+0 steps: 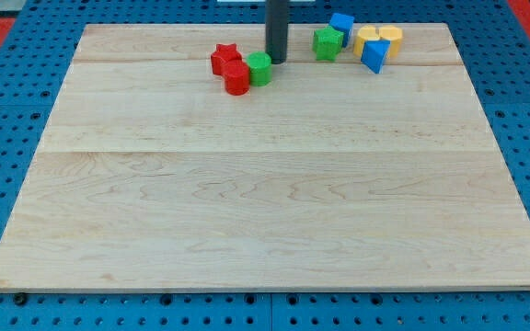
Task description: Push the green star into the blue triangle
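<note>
The green star (328, 42) lies near the view's top, right of centre. The blue triangle (374, 55) lies a short way to its right and slightly lower, with a small gap between them. My tip (276, 61) rests on the board to the left of the green star, apart from it, and right beside a green round block (259, 68).
A red star (224, 58) and a red cylinder (237, 79) sit left of the green round block. A blue block (341, 25) lies just above and right of the green star. Two yellow blocks (368, 38) (391, 37) sit behind the blue triangle. The wooden board's top edge (155, 26) is close by.
</note>
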### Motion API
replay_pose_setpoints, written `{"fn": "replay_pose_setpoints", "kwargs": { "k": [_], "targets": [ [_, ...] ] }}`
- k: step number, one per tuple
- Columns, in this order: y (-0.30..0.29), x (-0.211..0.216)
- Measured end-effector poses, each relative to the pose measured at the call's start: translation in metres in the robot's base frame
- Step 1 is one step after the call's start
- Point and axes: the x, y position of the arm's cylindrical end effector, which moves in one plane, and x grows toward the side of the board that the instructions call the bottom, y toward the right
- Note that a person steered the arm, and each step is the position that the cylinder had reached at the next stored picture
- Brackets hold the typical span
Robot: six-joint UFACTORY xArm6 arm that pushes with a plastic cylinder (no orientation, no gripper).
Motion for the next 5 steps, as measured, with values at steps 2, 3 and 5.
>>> {"fn": "replay_pose_setpoints", "kwargs": {
  "k": [2, 3, 5],
  "targets": [
    [-0.009, 0.000],
    [-0.005, -0.010],
    [-0.002, -0.045]
  ]
}}
